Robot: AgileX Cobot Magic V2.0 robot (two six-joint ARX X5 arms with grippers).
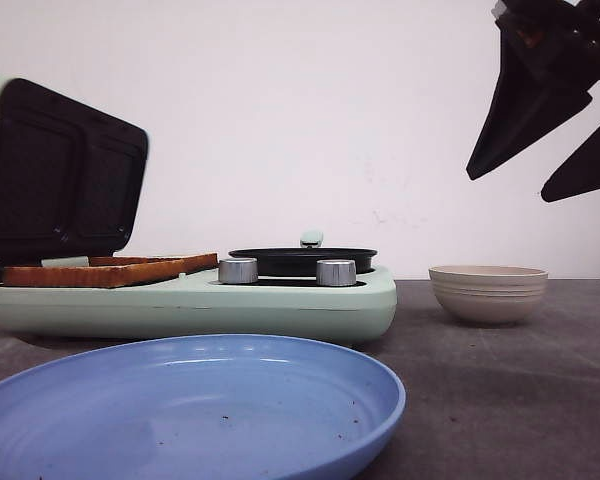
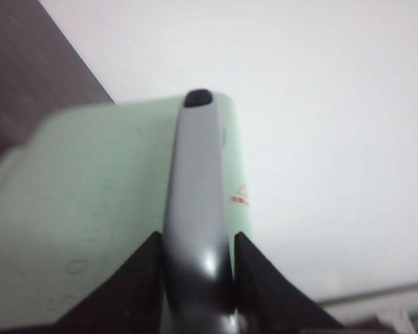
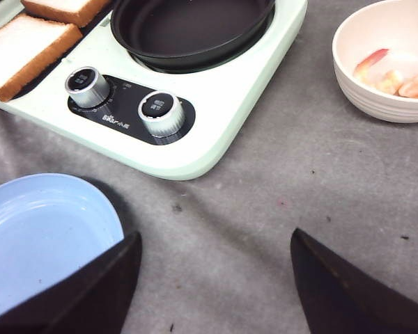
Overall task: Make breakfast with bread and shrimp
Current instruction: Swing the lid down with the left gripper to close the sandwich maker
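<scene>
Bread [image 1: 105, 270] beside lid [image 1: 60, 175] edge

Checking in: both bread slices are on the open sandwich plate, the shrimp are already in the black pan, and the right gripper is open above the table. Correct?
Not quite. The black pan is empty; the shrimp are in the beige bowl beside the breakfast maker, as the right wrist view shows. The rest holds: both bread slices lie on the open sandwich plate, and the right gripper is open above the table.

table [image 3: 292, 174]: dark grey cloth | near edge: blue plate [image 1: 195, 410]; behind it, left of centre: mint-green breakfast maker [image 1: 195, 300]; right: beige ribbed bowl [image 1: 488, 292]
</scene>
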